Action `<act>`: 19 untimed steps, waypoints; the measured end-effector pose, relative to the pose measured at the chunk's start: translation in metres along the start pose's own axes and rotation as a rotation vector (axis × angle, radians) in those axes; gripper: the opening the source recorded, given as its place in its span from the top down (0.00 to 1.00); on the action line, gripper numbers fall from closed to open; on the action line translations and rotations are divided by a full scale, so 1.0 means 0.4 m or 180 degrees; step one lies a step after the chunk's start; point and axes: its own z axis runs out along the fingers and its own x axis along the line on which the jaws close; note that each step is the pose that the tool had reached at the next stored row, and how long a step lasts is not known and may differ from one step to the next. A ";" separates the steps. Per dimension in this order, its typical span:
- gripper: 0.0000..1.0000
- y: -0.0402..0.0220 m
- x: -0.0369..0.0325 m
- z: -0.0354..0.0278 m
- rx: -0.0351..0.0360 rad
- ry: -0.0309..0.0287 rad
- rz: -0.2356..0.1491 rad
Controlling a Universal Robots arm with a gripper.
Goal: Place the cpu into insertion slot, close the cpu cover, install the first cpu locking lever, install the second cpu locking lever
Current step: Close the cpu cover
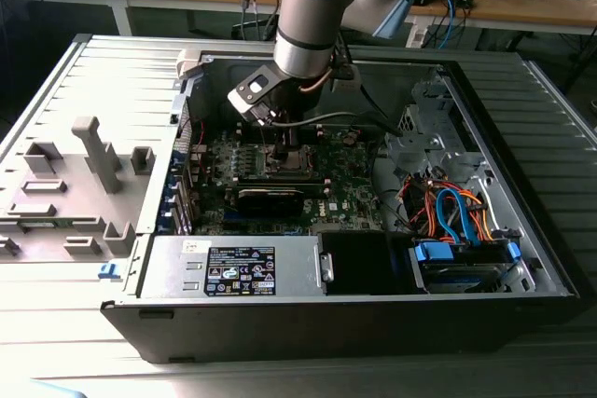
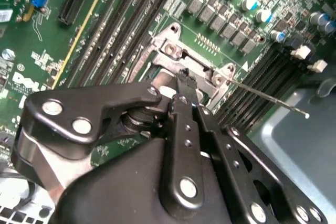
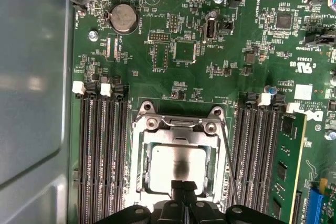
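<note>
In the first wrist view the cpu (image 3: pixel 176 161) lies flat in the insertion slot (image 3: pixel 212 148), its silver top showing through the window of the cpu cover (image 3: pixel 137 166). The cover is folded down over the cpu. A thin wire locking lever (image 3: pixel 227 153) runs along one side of the socket. In the second wrist view that lever (image 2: pixel 273 100) sticks out over the memory slots. My gripper (image 3: pixel 184 188) is shut with nothing between its fingers. Its tip (image 2: pixel 185 77) sits at the edge of the cover. In the exterior view the gripper (image 1: pixel 283 140) hangs just above the socket (image 1: pixel 291 161).
Black memory slots (image 3: pixel 102 150) flank the socket, with a green memory card (image 3: pixel 283 166) in one. A coin battery (image 3: pixel 124 18) sits on the board. The case wall (image 3: pixel 31 77), power supply (image 1: pixel 238 267), a cable bundle (image 1: pixel 448 212) and the blue drive bay (image 1: pixel 462 258) hem in the board.
</note>
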 end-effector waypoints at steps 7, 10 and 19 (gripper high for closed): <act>0.89 -0.002 0.002 0.003 -0.0002 0.0005 -0.0161; 0.89 -0.002 0.002 0.003 -0.0006 0.0006 -0.0163; 0.89 -0.010 0.003 0.004 -0.0294 -0.0024 -0.0159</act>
